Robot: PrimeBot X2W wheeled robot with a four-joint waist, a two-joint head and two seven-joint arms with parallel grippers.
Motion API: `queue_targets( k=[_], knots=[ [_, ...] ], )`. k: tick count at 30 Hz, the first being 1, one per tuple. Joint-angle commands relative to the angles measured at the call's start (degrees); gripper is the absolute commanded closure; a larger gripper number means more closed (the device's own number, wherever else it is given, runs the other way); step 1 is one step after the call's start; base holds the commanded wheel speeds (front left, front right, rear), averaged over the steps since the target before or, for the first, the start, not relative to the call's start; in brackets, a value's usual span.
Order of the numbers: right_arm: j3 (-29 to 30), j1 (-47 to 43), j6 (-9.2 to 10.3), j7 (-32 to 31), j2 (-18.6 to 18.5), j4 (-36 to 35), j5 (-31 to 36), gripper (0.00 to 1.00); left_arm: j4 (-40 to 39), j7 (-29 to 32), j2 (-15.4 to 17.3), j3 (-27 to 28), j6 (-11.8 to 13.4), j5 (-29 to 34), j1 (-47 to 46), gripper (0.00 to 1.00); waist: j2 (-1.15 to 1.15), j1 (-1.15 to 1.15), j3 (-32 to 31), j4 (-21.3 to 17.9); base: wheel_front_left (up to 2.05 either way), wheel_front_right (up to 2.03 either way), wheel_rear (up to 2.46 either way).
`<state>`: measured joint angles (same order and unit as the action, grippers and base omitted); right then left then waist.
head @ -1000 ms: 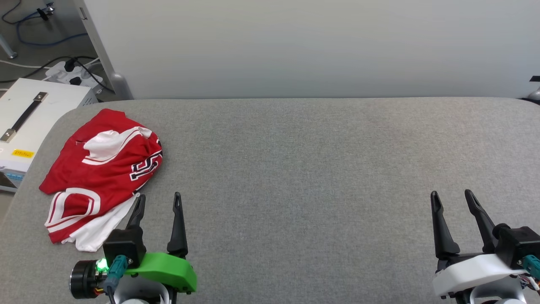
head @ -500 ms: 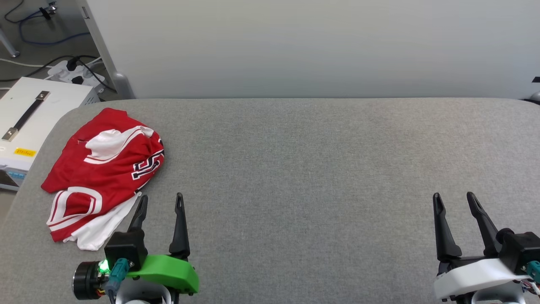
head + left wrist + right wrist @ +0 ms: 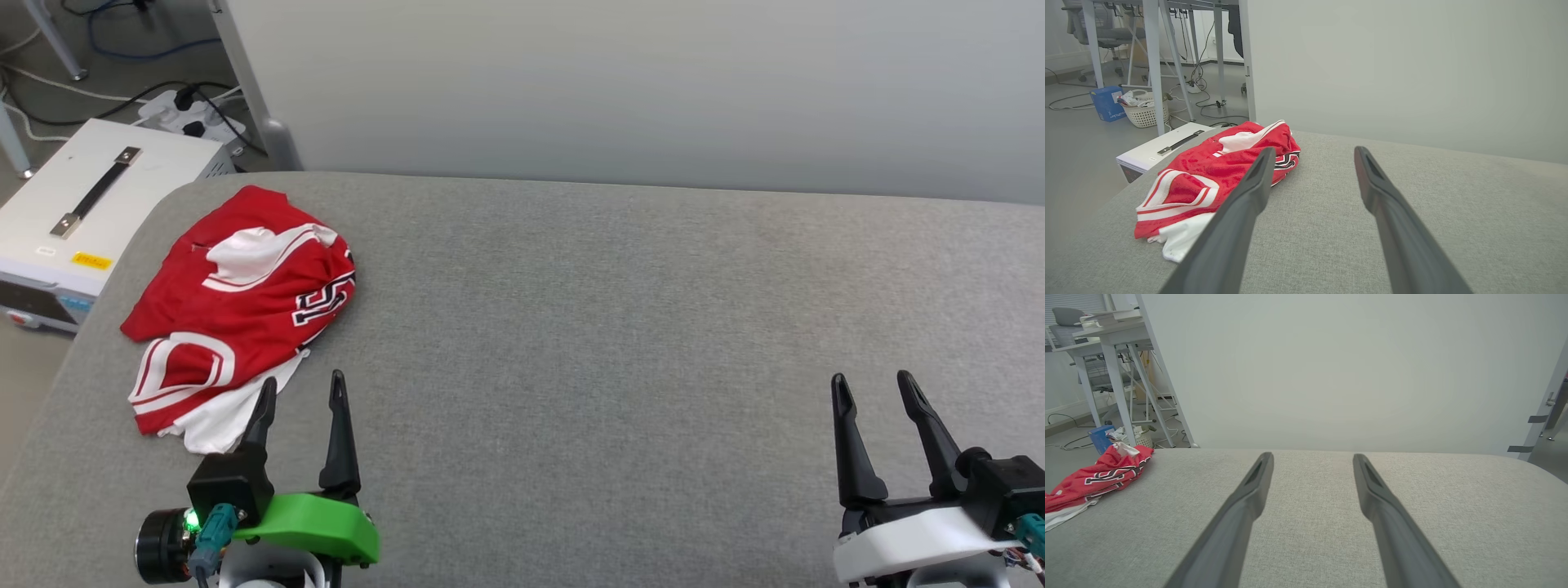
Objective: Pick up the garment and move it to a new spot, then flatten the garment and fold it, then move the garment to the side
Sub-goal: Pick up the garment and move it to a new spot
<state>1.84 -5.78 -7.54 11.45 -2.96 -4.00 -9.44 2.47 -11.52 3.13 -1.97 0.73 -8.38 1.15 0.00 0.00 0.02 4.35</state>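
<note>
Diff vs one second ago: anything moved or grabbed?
The head camera swung left, so the garment and grey table slid right in frame; neither moved itself. The left gripper now sits closer to the garment's white fabric. Nothing was taken hold of. Unchanged: both grippers open and empty, right gripper over bare table, garment crumpled at the table's left end.
</note>
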Motion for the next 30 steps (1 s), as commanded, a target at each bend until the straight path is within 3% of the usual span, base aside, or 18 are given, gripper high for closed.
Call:
queue_targets(
  k=[1,23,30],
  knots=[
    [-0.23,-0.56,0.04,0.68,0.07,-0.41,-0.27,0.0,0.16,-0.57,-0.2,0.26,0.25,-0.43,-0.18,0.0,0.0,0.0,0.99,2.44,0.0,0.0,0.0],
    [-3.44,0.92,0.05,3.24,0.08,-2.5,2.49,0.0,0.73,-3.17,-0.24,4.46,0.73,-5.85,-1.68,0.0,0.0,0.0,4.86,20.8,0.0,0.0,0.0],
    [-4.06,1.17,0.05,3.55,-0.11,-2.61,2.77,0.0,0.95,-3.48,-0.25,4.91,0.45,-6.97,-1.61,0.0,0.0,0.0,5.61,23.16,0.0,0.0,0.0]
  ],
)
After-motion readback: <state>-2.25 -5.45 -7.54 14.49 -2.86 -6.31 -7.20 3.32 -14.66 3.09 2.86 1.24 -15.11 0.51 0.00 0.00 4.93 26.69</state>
